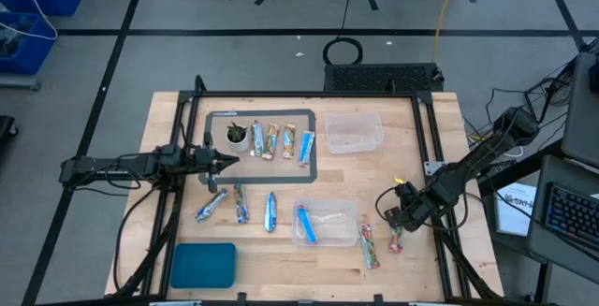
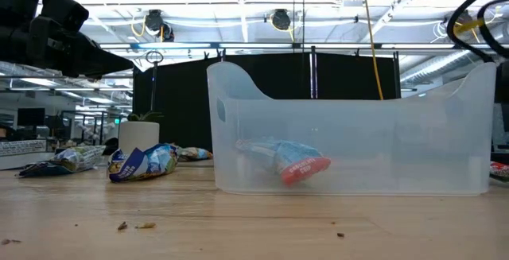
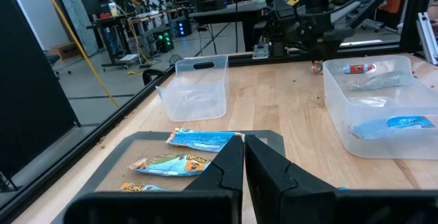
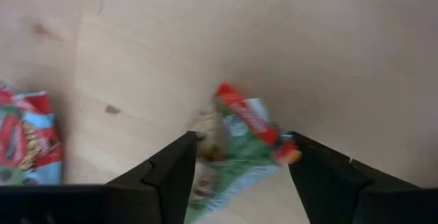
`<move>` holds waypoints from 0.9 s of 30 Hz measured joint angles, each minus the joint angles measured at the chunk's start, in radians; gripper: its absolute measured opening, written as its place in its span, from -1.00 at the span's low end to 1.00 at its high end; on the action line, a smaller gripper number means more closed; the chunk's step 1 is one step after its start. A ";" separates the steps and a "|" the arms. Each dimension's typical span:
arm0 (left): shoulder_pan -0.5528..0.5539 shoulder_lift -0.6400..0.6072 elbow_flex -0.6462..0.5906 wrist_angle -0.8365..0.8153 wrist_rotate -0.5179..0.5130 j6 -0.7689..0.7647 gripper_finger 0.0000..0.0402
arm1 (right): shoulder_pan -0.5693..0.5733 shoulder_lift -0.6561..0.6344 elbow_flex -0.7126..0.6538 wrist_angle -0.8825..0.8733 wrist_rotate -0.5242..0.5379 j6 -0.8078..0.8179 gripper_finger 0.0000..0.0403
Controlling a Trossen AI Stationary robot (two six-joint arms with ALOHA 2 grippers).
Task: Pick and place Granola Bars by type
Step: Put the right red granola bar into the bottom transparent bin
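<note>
Several wrapped bars lie on a grey mat (image 1: 217, 119) beside a white cup (image 1: 237, 136). Three bars (image 1: 241, 203) lie flat on the wood near the mat. A blue bar (image 1: 306, 224) lies in the near clear tub (image 1: 348, 214). Two red-green bars (image 1: 370, 247) lie right of that tub. My right gripper (image 1: 398, 220) hangs open over one of them, the red-green bar (image 4: 241, 131), pointing down, one finger on each side of it. My left gripper (image 3: 244, 159) is shut and level above the mat's near-left corner.
An empty clear tub (image 1: 353, 133) stands at the far right of the mat. A teal lid (image 1: 203, 264) lies at the near left edge. The second red-green bar (image 4: 24, 148) lies close beside my right gripper. Bare wood shows between the tubs.
</note>
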 joint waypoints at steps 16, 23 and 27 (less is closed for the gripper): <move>0.000 0.000 0.000 0.000 0.000 0.000 -0.88 | 0.000 -0.024 -0.046 0.062 0.004 0.000 -0.02; 0.000 0.000 0.000 0.000 0.000 0.000 -0.88 | 0.000 -0.024 -0.047 0.053 0.001 -0.001 -0.24; 0.000 0.000 0.000 0.000 0.000 0.000 -0.88 | 0.000 -0.024 -0.048 0.045 0.000 -0.002 -0.38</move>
